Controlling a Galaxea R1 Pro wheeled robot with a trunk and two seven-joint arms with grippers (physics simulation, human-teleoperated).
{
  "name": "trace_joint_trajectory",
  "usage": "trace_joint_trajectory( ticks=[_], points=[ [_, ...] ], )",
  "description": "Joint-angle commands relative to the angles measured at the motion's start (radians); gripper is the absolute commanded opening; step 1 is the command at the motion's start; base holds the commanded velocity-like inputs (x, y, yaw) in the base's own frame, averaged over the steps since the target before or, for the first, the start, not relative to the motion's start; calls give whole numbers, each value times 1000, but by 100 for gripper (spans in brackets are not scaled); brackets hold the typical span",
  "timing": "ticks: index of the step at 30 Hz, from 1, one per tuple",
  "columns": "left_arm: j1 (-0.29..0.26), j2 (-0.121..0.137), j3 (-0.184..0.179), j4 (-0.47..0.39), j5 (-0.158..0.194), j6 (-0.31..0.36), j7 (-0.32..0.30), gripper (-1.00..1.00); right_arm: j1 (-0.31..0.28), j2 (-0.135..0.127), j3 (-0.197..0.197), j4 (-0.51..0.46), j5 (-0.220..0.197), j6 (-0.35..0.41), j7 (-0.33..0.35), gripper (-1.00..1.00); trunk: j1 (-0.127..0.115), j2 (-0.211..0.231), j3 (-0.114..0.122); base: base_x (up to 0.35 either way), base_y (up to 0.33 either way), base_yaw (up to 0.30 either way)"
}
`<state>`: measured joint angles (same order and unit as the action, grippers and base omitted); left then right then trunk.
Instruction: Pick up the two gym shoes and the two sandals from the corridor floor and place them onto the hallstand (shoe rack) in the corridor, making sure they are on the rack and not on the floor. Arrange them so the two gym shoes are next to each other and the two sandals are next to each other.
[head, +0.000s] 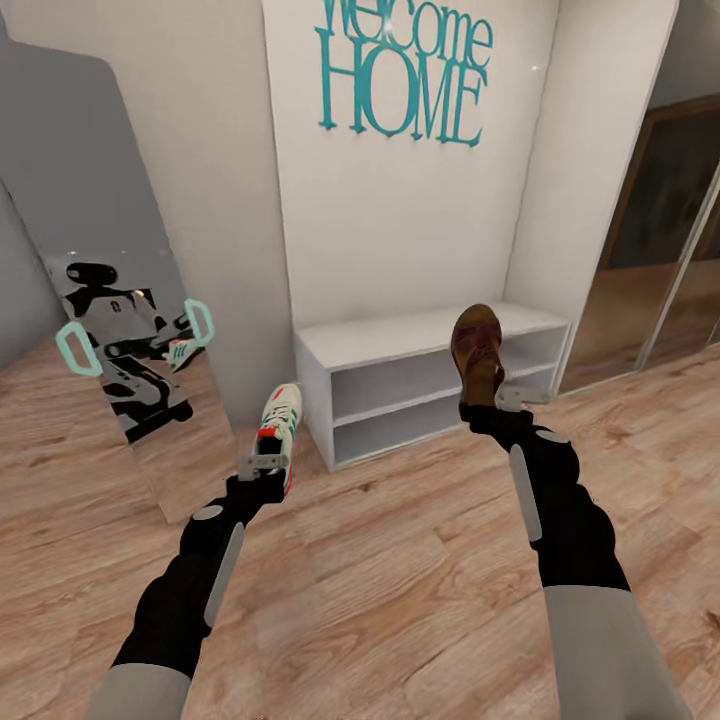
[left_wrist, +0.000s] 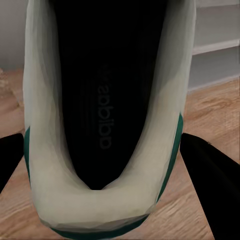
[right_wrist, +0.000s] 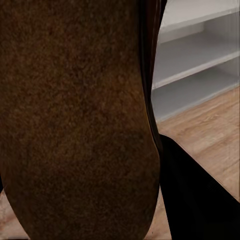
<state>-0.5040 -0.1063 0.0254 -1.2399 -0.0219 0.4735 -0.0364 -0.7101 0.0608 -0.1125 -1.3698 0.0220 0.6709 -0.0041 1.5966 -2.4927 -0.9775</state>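
Note:
My left gripper (head: 265, 465) is shut on a white gym shoe (head: 280, 420) with green stripes and red accents, held toe-up above the corridor floor (head: 380, 570). In the left wrist view the shoe's dark opening (left_wrist: 107, 115) sits between the black fingers (left_wrist: 212, 175). My right gripper (head: 497, 400) is shut on a dark brown sandal (head: 477, 350), held upright in front of a low white bench. Its brown sole (right_wrist: 75, 125) shows close up in the right wrist view. The second shoe, the second sandal and the hallstand with staggered upper shelves are out of view.
A plain low white two-shelf bench (head: 400, 335) stands against the wall under a "Welcome HOME" panel (head: 405, 70); its shelves (right_wrist: 200, 55) appear beside the sandal. A tall mirror (head: 120, 330) at the left reflects the robot. A glass door (head: 660, 250) is at the right.

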Motion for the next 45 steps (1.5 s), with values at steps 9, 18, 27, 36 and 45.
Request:
trace_joint_trajectory(
  ticks=[9,18,27,36,45],
  points=[
    [-1,-1,2,-1,-3,5,-4,-100,-1,1,-1,-2,0,6,-2,-100,0,-1,-8,-203,0,297],
    [-1,-1,2,-1,-3,5,-4,-100,-1,1,-1,-2,1,6,-2,-100,0,-1,-15,-61,0,297],
    [-1,-1,2,-1,-3,5,-4,-100,-1,1,-1,-2,1,6,-2,-100,0,-1,-22,-1,0,297],
    [-1,-1,2,-1,-3,5,-4,-100,-1,1,-1,-2,1,6,-2,-100,0,-1,-28,0,0,297],
    [-1,-1,2,-1,-3,5,-5,-100,-1,1,-1,-2,1,6,-2,-100,0,-1,-35,0,0,297]
  ],
)
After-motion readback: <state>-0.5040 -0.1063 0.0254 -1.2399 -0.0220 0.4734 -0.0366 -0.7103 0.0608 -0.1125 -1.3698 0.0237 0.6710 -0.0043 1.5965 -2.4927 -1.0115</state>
